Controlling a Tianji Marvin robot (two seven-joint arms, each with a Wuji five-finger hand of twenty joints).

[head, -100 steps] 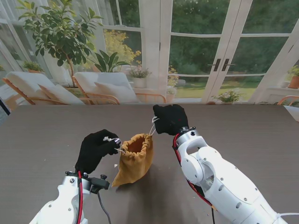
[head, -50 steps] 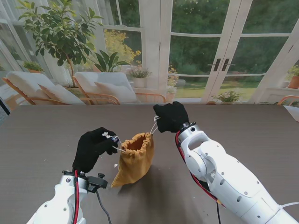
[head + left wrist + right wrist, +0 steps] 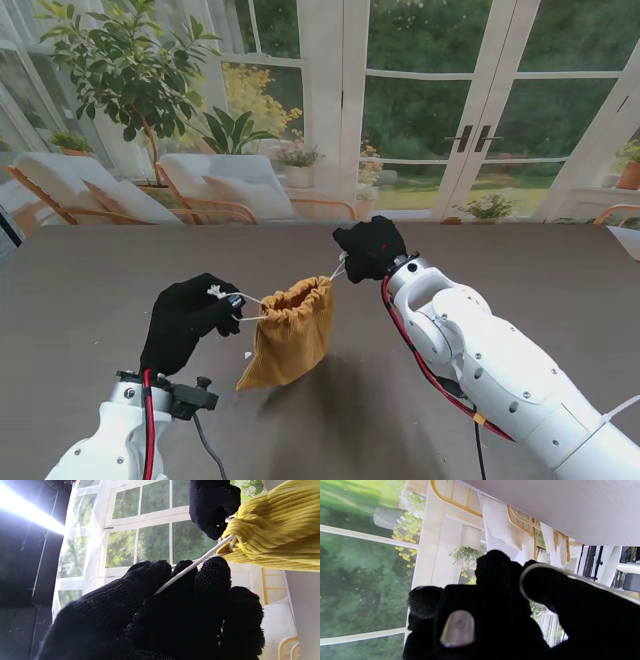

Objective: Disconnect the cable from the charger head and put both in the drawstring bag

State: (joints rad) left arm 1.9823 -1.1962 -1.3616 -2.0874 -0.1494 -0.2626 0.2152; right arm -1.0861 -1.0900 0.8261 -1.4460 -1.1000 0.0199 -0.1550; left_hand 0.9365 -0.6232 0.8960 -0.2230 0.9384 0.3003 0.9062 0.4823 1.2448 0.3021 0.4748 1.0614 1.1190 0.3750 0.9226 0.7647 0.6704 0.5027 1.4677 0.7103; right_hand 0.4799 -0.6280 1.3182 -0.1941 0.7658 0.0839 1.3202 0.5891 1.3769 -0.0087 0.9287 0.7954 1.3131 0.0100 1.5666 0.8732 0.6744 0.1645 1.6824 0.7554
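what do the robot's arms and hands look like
Both arms are smooth white shells with rounded joints. Red and black cables run along each. The left hand and right hand wear black knit gloves with a fine dotted texture. The left wrist carries a black bracket.

- I'm looking down at a dark grey-brown table (image 3: 90, 270) with a fine woven grain; it spans the lower part of the stand view.
- A mustard-yellow ribbed drawstring bag (image 3: 285, 340) hangs over it near the middle, bottom corner clear of the surface, mouth held up and gathered.
- Just left of the bag, a small white fleck (image 3: 248, 355) lies on the table; it is too small for me to identify.
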